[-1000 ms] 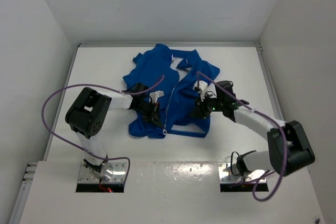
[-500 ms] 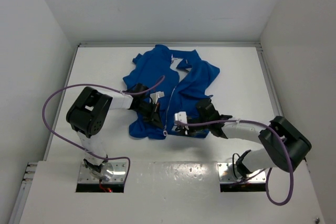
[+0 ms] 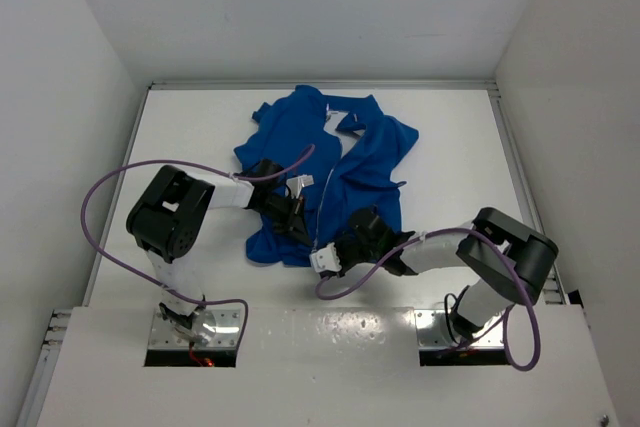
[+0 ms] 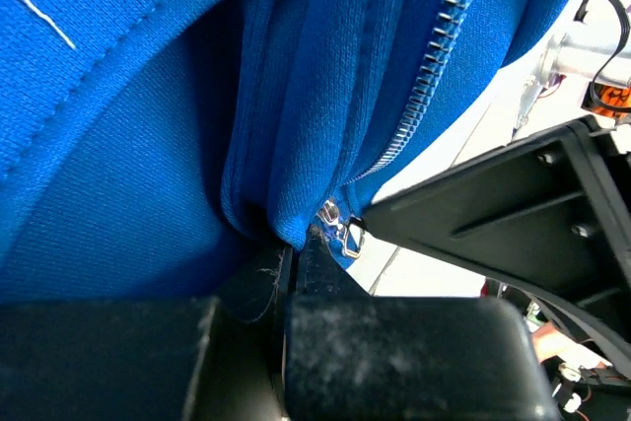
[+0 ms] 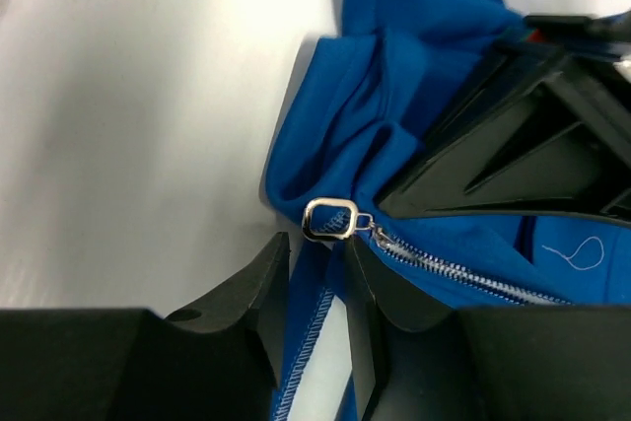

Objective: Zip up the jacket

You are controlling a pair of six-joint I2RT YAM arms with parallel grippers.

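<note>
Right hand (image 5: 314, 253) now at jacket (image 3: 300, 132) hem, perhaps touching; white table (image 3: 200, 127).

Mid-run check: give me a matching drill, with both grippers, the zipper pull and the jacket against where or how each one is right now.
Things:
1. left gripper
2. right gripper
3. zipper pull
4. jacket

States:
A. silver ring at the zipper's bottom end
B. shut, pinching blue fabric beside the zipper's lower end
C. lying rumpled on the white table
D. jaws apart, a strip of blue edge between them

Pairs: 1-B, 2-D, 3-A, 4-C
</note>
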